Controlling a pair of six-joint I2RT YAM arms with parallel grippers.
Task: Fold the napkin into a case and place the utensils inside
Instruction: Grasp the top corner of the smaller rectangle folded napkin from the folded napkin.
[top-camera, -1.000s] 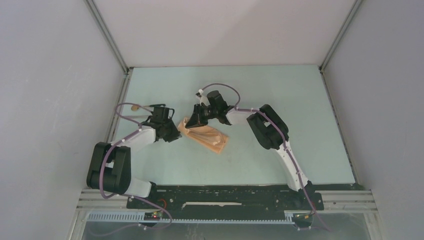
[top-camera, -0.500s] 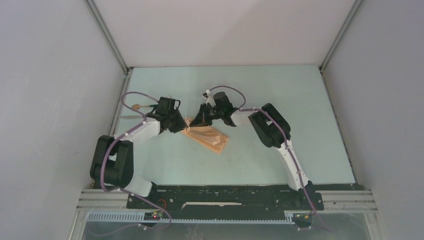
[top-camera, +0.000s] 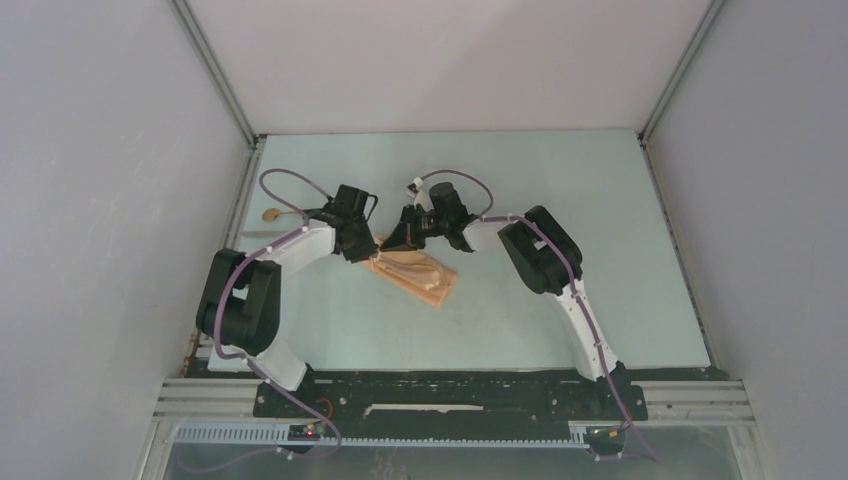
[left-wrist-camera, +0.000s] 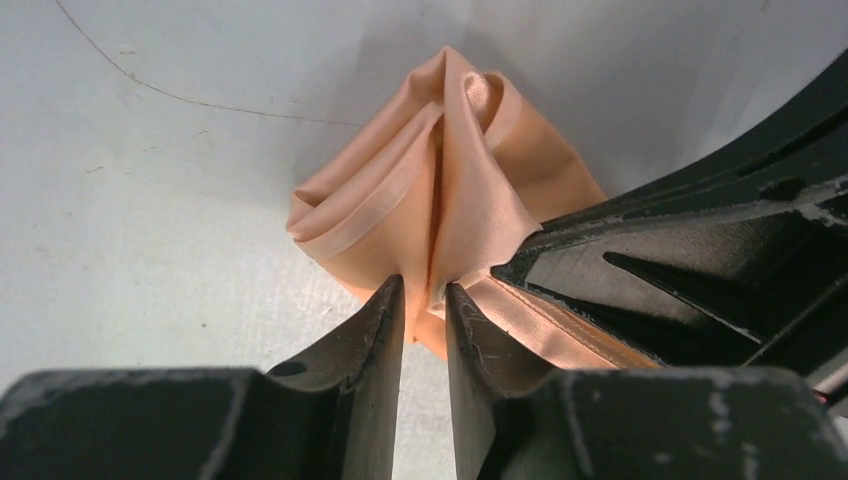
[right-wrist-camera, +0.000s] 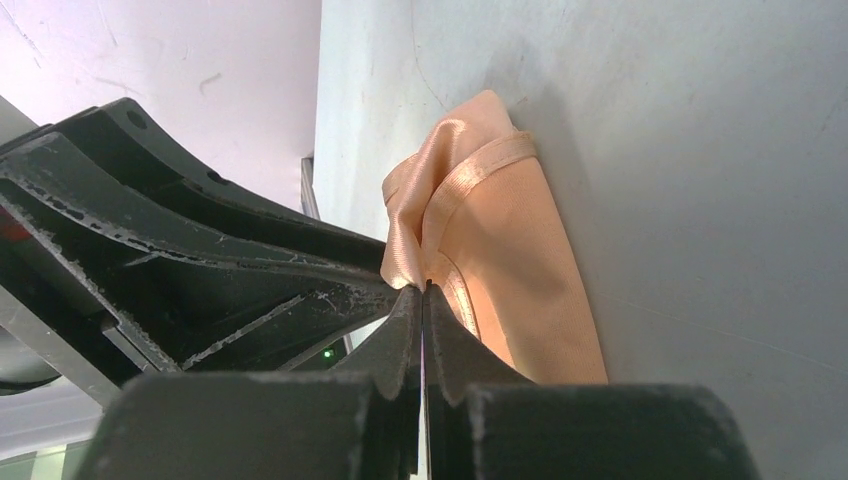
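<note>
Your folded napkin (top-camera: 418, 275) lies mid-bench (top-camera: 560, 190), with its left end bunched upward. There your left tool (left-wrist-camera: 425, 290) is slightly open around a fold. Your right tool (right-wrist-camera: 422, 292) is clamped tight on the hem (the tools nearly touch). The spoon (top-camera: 270, 213) lies far left.

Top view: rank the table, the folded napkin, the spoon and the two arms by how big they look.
1. The table, by far the largest.
2. The left arm and right arm: they look alike, so not ranked.
3. The napkin.
4. The spoon, a slim piece near the table's left edge.
</note>
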